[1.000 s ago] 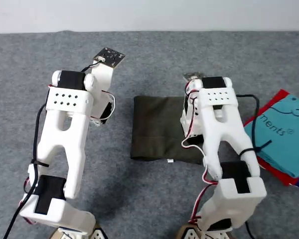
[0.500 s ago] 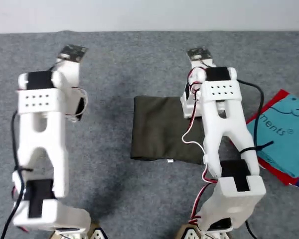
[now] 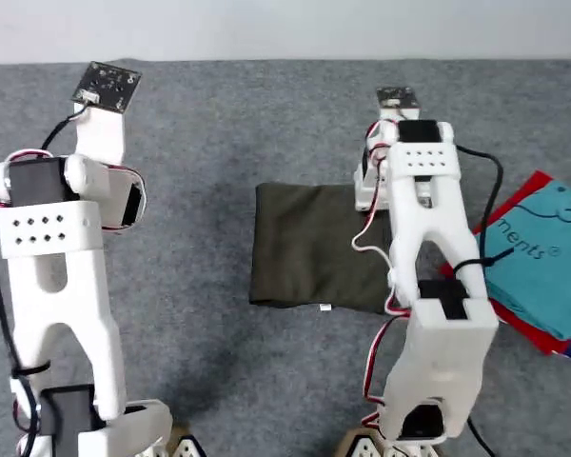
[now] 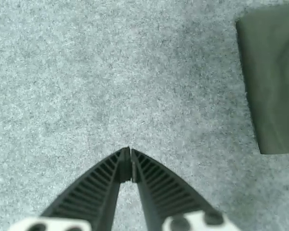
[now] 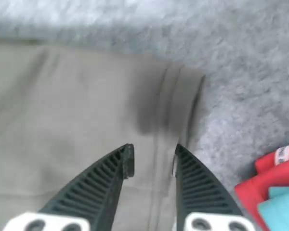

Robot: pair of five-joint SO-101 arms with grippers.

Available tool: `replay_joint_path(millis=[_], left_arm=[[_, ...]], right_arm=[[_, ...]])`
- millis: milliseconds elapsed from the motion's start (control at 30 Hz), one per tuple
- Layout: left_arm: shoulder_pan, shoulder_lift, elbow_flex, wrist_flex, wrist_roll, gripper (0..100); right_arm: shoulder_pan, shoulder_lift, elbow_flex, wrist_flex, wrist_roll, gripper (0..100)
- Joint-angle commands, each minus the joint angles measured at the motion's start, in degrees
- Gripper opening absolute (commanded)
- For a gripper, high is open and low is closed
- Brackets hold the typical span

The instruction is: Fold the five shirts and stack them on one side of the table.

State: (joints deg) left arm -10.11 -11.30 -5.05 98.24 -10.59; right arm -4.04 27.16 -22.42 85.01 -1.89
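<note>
Olive shirt (image 5: 62,96) beneath part-open empty right gripper (image 5: 151,161), left gripper (image 4: 130,156) closed, empty, apart.

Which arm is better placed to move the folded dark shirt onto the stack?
Right, probably: the right gripper hangs open over the dark shirt, near the stack; the left gripper is shut over carpet.

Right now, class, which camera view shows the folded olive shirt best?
The high view: the olive shirt shows almost whole, one side under the right arm. The left wrist view catches one end of it; the right wrist view sees close fabric below the open right gripper.
</note>
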Motion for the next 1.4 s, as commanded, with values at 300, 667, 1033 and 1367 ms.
replay_joint_path(millis=[300,667,1033,1367], left_arm=[[-0.3,-1.7,0.0,-0.3,-0.5,1],[-0.3,-1.7,0.0,1.0,-0.5,1],[-0.3,-1.7,0.0,0.9,-0.7,1],[-0.3,-1.7,0.0,0.9,-0.9,1]], right_arm=[[2.9,8.8,-11.9,-5.6,-0.2,14.6],[0.2,11.1,-12.9,-8.5,-0.2,0.7],[-0.8,11.7,-20.2,-10.2,-0.1,1.0],[-1.8,13.7,-20.3,-7.8,-0.3,3.5]])
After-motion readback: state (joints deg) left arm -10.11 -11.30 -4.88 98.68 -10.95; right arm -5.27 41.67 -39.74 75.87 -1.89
